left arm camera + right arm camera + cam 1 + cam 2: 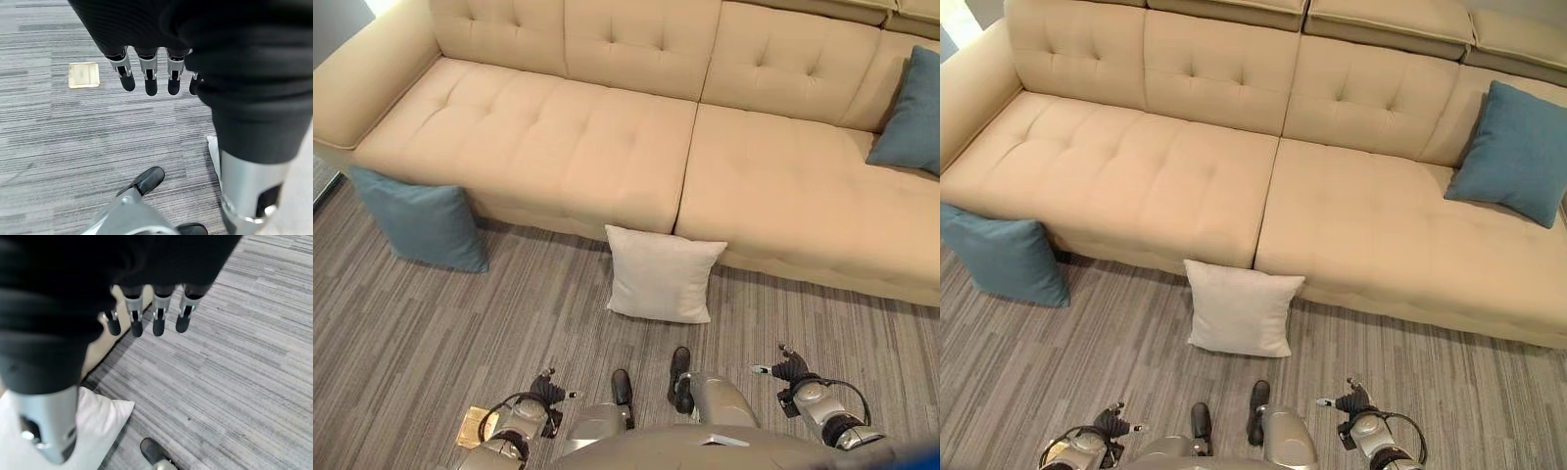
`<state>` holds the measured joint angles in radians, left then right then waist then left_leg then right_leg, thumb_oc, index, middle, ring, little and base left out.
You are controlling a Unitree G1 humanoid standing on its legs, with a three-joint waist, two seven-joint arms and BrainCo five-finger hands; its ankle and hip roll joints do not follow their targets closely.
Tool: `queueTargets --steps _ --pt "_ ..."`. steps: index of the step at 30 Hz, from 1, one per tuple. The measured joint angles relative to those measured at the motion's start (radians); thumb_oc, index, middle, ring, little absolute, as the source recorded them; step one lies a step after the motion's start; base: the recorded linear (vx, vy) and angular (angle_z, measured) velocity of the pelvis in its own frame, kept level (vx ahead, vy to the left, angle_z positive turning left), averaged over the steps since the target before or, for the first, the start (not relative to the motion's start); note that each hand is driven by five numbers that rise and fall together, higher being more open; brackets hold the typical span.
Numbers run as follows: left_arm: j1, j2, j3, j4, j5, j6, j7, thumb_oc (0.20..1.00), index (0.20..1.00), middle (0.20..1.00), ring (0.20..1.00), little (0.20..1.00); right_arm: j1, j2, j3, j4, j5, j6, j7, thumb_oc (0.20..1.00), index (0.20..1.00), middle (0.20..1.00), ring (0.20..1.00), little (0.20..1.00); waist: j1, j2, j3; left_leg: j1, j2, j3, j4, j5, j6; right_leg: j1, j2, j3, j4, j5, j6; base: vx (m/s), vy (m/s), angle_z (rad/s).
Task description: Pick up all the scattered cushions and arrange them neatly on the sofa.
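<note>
Left eye view has the beige sofa [607,127] running across the far side, well ahead of both hands. Its seat holds one blue cushion [1513,152] leaning against the backrest at the far right end, ahead and to the right of the right hand [1356,403]; the other seat sections are bare.

On the grey carpet [411,333], a second blue cushion [421,223] leans against the sofa's left front corner, ahead and to the left of the left hand [548,390]. A white cushion [661,274] stands propped against the sofa front where the two seat sections meet, ahead of both hands and roughly between them, nearer to the right hand. A small tan square [84,75] lies flat on the carpet just to the left of the left hand, past its fingertips [150,87] in the left wrist view.

Both hands hang low above the carpet, apart from everything. The left hand's fingers are straight and released, holding nothing. The right hand's fingers [158,325] are likewise straight and empty; in the right wrist view the white cushion's corner lies beside it, not touching.

Open carpet stretches between the hands and the sofa front, and to the right of the white cushion along the sofa's base.
</note>
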<state>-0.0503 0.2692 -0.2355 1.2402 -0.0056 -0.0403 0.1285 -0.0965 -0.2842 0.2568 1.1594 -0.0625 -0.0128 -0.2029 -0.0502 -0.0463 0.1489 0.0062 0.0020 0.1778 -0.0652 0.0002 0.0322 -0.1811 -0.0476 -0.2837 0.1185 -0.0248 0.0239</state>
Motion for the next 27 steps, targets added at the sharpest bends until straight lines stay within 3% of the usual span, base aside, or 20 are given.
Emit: queueTargets --steps 2,4,5,7,8,9,10,11,13,14,15,18,19,20,22,27 --pt "-0.004 -0.023 -0.001 -0.001 0.022 0.0 -0.001 1.0 1.0 1.0 1.0 1.0 0.016 -0.014 -0.001 0.008 0.0 0.0 -0.001 1.0 1.0 1.0 1.0 1.0 0.008 0.019 -0.012 0.01 0.022 -0.013 0.053 -0.016 -0.029 0.088 0.033 -0.024 -0.102 0.03 -0.053 0.1 -0.202 0.27" --pt "-0.041 -0.043 -0.012 -0.001 0.029 -0.002 -0.003 1.0 1.0 1.0 1.0 1.0 0.014 -0.007 -0.007 0.017 0.001 -0.005 -0.001 1.0 1.0 1.0 1.0 1.0 0.002 -0.01 -0.013 -0.118 0.011 -0.029 0.333 -0.036 -0.077 0.147 0.009 -0.025 -0.168 0.026 -0.06 0.07 -0.155 0.37" --pt "-0.049 -0.048 -0.02 -0.007 0.03 -0.007 -0.012 1.0 1.0 1.0 1.0 1.0 0.008 -0.017 -0.004 0.02 0.001 -0.005 -0.003 1.0 1.0 1.0 1.0 1.0 0.013 -0.018 -0.01 -0.19 0.021 -0.034 0.482 -0.043 -0.108 0.17 0.011 -0.021 -0.192 0.042 -0.091 0.08 -0.057 -0.02" --pt "-0.051 -0.053 -0.021 -0.008 0.029 -0.007 -0.014 1.0 1.0 1.0 1.0 1.0 0.003 -0.019 0.001 0.018 0.003 -0.005 -0.006 1.0 1.0 1.0 1.0 1.0 -0.004 -0.015 -0.01 -0.201 0.039 -0.054 0.512 -0.051 -0.119 0.192 0.024 -0.021 -0.205 0.027 -0.119 0.12 0.007 -0.04" --pt "-0.056 -0.053 -0.02 -0.012 0.029 -0.008 -0.014 1.0 1.0 1.0 1.0 1.0 0.006 -0.026 0.0 0.019 0.008 -0.004 -0.006 1.0 1.0 1.0 1.0 1.0 -0.015 -0.023 0.002 -0.199 0.056 -0.048 0.417 -0.05 -0.119 0.193 0.03 -0.024 -0.209 0.025 -0.125 0.16 0.067 0.01" --pt "-0.071 -0.048 -0.021 -0.008 0.03 -0.006 -0.013 1.0 1.0 1.0 1.0 1.0 0.002 -0.03 0.002 0.029 0.01 -0.004 -0.007 1.0 1.0 1.0 1.0 1.0 -0.016 -0.031 0.014 -0.198 0.072 -0.052 0.303 -0.044 -0.116 0.198 0.039 -0.011 -0.209 0.016 -0.113 0.19 0.119 -0.23" --pt "-0.073 -0.042 -0.021 -0.005 0.029 -0.006 -0.013 1.0 1.0 1.0 1.0 1.0 -0.006 -0.03 0.005 0.05 0.01 -0.004 -0.007 1.0 1.0 1.0 1.0 1.0 -0.014 -0.034 0.019 -0.19 0.081 -0.064 0.145 -0.006 -0.118 0.21 0.048 -0.002 -0.209 0.008 -0.099 0.16 0.151 -0.43" --pt "-0.083 -0.041 -0.02 -0.007 0.029 -0.006 -0.013 1.0 1.0 1.0 1.0 1.0 -0.006 -0.033 0.004 0.061 0.01 -0.004 -0.009 1.0 1.0 1.0 1.0 1.0 -0.016 -0.035 0.032 -0.199 0.082 -0.094 0.081 0.036 -0.118 0.232 0.057 0.008 -0.21 0.001 -0.087 0.2 0.218 -0.52" --pt "-0.072 -0.049 -0.019 -0.001 0.028 -0.006 -0.014 1.0 1.0 1.0 1.0 1.0 -0.003 -0.034 0.001 0.08 0.01 -0.004 -0.012 1.0 1.0 1.0 1.0 1.0 -0.016 -0.01 0.03 -0.147 0.068 -0.105 0.066 0.055 -0.1 0.269 0.059 0.052 -0.21 -0.025 -0.05 0.21 0.286 -0.67" --pt "-0.063 -0.05 -0.019 0.002 0.029 -0.004 -0.014 1.0 1.0 1.0 1.0 1.0 0.005 -0.029 0.001 0.081 0.009 -0.004 -0.011 1.0 1.0 1.0 1.0 1.0 -0.018 -0.003 0.026 -0.106 0.048 -0.1 0.032 0.084 -0.06 0.291 0.044 0.064 -0.207 -0.029 -0.04 0.14 0.263 -0.61" --pt "-0.056 -0.046 -0.019 0.001 0.028 -0.001 -0.014 1.0 1.0 1.0 1.0 1.0 0.02 -0.02 0.001 0.081 0.008 -0.002 -0.008 1.0 1.0 1.0 1.0 1.0 -0.013 -0.011 0.022 -0.07 0.021 -0.08 0.0 0.08 -0.042 0.292 0.015 0.08 -0.183 -0.043 -0.017 0.09 0.218 -0.44" --pt "-0.044 -0.031 -0.02 0.0 0.028 0.008 -0.014 1.0 1.0 1.0 1.0 1.0 0.02 0.001 0.0 0.059 0.0 0.0 -0.001 1.0 1.0 1.0 1.0 1.0 -0.009 -0.002 0.021 -0.038 -0.013 -0.042 -0.013 0.071 0.014 0.229 -0.039 0.092 -0.031 -0.093 0.037 0.05 0.165 -0.32" --pt "-0.061 -0.008 -0.02 -0.001 0.028 0.007 -0.013 1.0 1.0 1.0 1.0 1.0 0.016 0.013 0.001 0.041 -0.001 0.0 0.002 1.0 1.0 1.0 1.0 1.0 -0.003 -0.001 0.022 -0.038 -0.026 -0.037 -0.009 0.055 0.035 0.166 -0.067 0.094 0.059 -0.125 0.072 0.05 0.166 -0.31" --pt "-0.069 0.006 -0.02 -0.001 0.028 0.008 -0.013 1.0 1.0 1.0 1.0 1.0 0.003 0.013 0.001 0.036 -0.001 0.0 0.002 1.0 1.0 1.0 1.0 1.0 0.011 -0.001 0.023 -0.034 -0.035 -0.02 -0.007 0.044 0.051 0.119 -0.083 0.11 0.121 -0.113 0.086 0.07 0.151 -0.37" --pt "-0.07 0.019 -0.02 0.0 0.027 0.011 -0.012 1.0 1.0 1.0 1.0 1.0 -0.026 0.011 0.001 0.023 -0.001 0.0 0.001 1.0 1.0 1.0 1.0 1.0 0.009 0.014 0.024 -0.014 -0.038 -0.012 -0.003 0.031 0.059 0.046 -0.101 0.123 0.263 -0.156 0.116 0.07 0.038 -0.19" --pt "-0.045 0.02 -0.02 -0.002 0.027 0.01 -0.012 1.0 1.0 1.0 1.0 1.0 -0.026 0.011 0.013 -0.003 -0.001 0.003 0.001 1.0 1.0 1.0 1.0 1.0 0.039 0.001 0.018 0.012 -0.04 0.007 -0.001 0.008 0.043 0.013 -0.135 0.101 0.124 -0.104 0.11 0.07 -0.045 -0.07"
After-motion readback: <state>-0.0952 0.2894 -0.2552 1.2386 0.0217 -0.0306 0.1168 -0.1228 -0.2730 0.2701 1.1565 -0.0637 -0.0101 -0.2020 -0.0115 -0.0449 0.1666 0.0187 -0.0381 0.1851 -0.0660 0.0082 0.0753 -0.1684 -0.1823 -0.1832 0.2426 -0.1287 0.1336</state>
